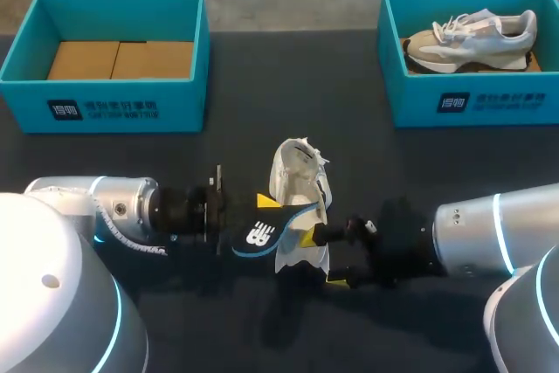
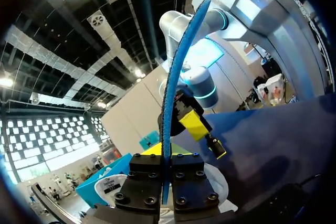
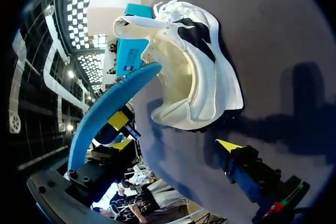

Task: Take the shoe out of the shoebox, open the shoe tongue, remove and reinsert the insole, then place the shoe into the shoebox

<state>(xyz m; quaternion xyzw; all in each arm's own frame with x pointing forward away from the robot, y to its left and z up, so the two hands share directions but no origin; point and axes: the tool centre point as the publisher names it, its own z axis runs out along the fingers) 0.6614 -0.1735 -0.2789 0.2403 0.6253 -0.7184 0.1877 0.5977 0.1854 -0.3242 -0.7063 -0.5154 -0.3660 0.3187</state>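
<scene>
Step in hand: insole removal/reinsertion. The shoe (image 1: 297, 176) is out of its box and lies on the table (image 1: 262, 85) between the two arms, opening facing up, tongue pulled back.

L gripper (image 2: 164, 178): closed on the blue insole (image 1: 262, 235), clamped edge-on between the finger blocks. The insole is outside the shoe. In the right wrist view its free end sits just at the collar.

R gripper (image 1: 321, 256): fingers spread, just beside the shoe's near end. No clamp on the shoe is visible, so it is judged open.

The empty shoebox (image 1: 105, 107) stands far left and is prob. the final destination. The second shoebox (image 1: 472, 102), far right, holds another shoe (image 1: 472, 37).

Whether the insole is coming out or going in can't be told from this moment. Est. progress: approx. halfway.

Next move requires:
- R gripper to steady the shoe so it doesn't slide.
- L gripper to point the free end into the opening and feed it twd. the toe, flat against the footbed.
- Watch for the insole buckling at the collar.
</scene>
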